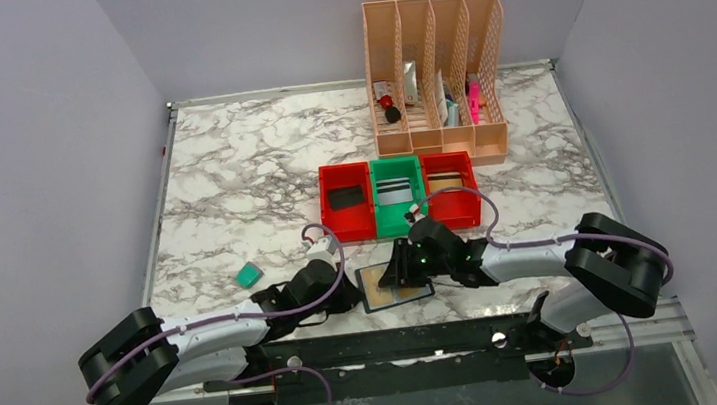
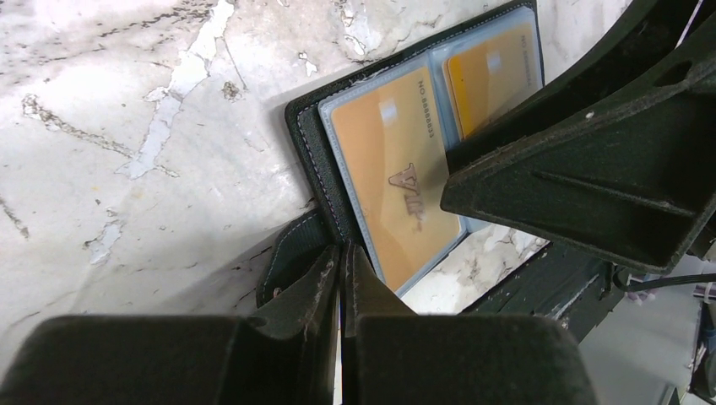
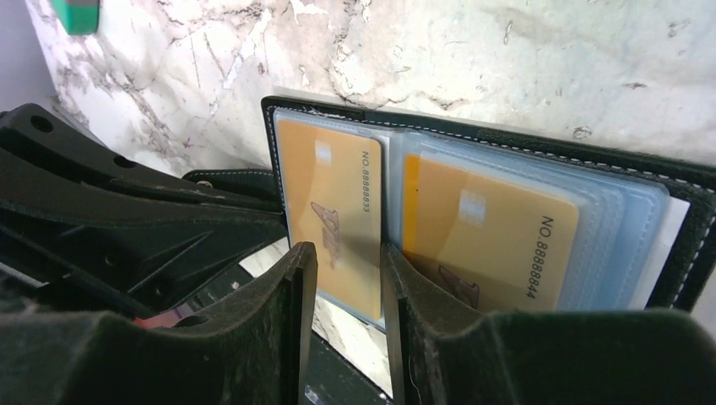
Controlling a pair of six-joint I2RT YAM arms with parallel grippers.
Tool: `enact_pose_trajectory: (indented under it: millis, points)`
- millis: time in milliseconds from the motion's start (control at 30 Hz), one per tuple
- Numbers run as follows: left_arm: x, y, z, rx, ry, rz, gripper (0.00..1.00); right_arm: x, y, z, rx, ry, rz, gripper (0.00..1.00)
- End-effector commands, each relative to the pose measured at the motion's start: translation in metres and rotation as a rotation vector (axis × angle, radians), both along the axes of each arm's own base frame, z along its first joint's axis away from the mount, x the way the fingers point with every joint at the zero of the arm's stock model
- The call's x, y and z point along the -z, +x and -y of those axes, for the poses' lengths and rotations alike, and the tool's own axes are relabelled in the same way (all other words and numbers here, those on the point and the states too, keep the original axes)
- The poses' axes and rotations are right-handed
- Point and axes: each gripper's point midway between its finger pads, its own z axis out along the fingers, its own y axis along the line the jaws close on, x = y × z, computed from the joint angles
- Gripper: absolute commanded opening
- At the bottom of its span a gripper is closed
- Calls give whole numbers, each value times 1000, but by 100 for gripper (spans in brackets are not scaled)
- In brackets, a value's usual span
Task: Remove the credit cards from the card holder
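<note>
The black card holder [image 1: 395, 285] lies open on the marble near the front edge, its blue-grey sleeves up. A gold credit card [image 3: 329, 198] sits in the left page and another [image 3: 490, 228] in the right. My left gripper [image 2: 342, 257] is shut, its tips pinching the holder's black edge [image 2: 314, 160] beside the strap tab [image 2: 287, 253]. My right gripper [image 3: 346, 266] is open, and its fingers straddle the inner edge of the left-page card. In the top view it [image 1: 407, 264] hangs over the holder, with the left gripper [image 1: 348, 295] at the holder's left side.
Behind the holder stand a red bin [image 1: 343, 170], a green bin [image 1: 396, 162] and a second red bin [image 1: 447, 158], each with a card inside. A peach file organiser [image 1: 443, 138] stands further back. A small teal block [image 1: 248, 273] lies to the left. A black rail [image 1: 390, 344] runs along the front edge.
</note>
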Motion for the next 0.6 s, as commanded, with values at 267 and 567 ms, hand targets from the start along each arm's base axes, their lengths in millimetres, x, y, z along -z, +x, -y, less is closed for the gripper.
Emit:
enact_pose_trajectory:
  millis: [267, 567]
  points:
    - [19, -11, -6, 35, 70, -38, 6, -6, -11, -15, -114, 75, 5, 20]
    - [16, -10, -5, 33, 57, -27, 6, -29, -18, -24, -155, 196, 9, 1]
